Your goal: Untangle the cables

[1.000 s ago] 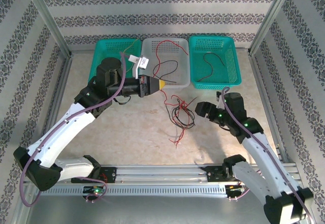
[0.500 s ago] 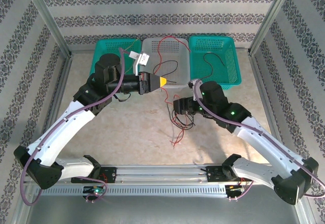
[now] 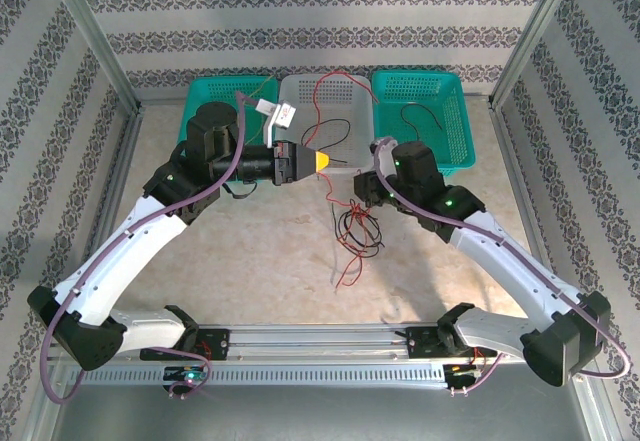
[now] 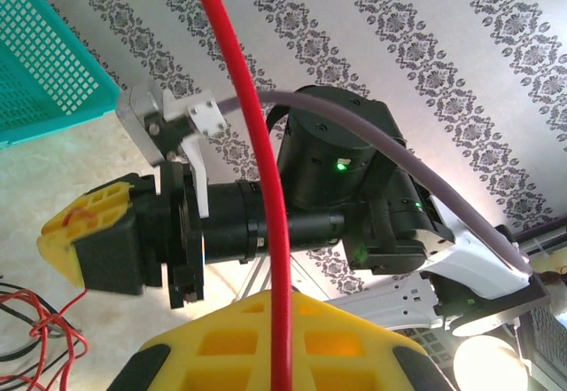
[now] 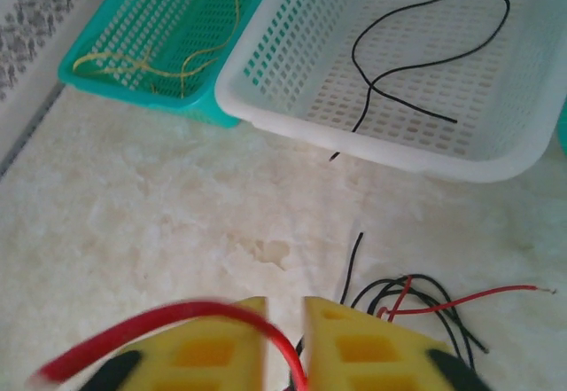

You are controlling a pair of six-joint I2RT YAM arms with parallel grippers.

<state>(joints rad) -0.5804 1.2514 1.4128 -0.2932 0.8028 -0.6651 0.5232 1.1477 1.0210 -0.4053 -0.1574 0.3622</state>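
Note:
My left gripper (image 3: 320, 161) hovers at the white basket's front rim, shut on a red cable (image 4: 257, 143) that runs straight up across its yellow fingers (image 4: 213, 347). The same red cable (image 3: 322, 83) arcs over the white basket and drops toward the tangle of red and black cables (image 3: 358, 229) on the table. My right gripper (image 3: 361, 189) sits just right of the left one, above the tangle (image 5: 416, 293). Its yellow fingers (image 5: 213, 347) stand a narrow gap apart, and the red cable (image 5: 159, 320) crosses the left finger and dips into that gap (image 5: 285, 320).
Three baskets line the back: a teal one (image 3: 215, 96) holding a yellow cable (image 5: 177, 63), the white one (image 5: 372, 156) holding a black cable (image 5: 416, 63), and a teal one (image 3: 450, 111) holding a dark cable (image 3: 410, 126). Metal frame rails border the table.
My right arm swung in from the right to the tangle, then rose toward the left gripper and met the red cable. The left gripper stayed almost still, holding the cable.

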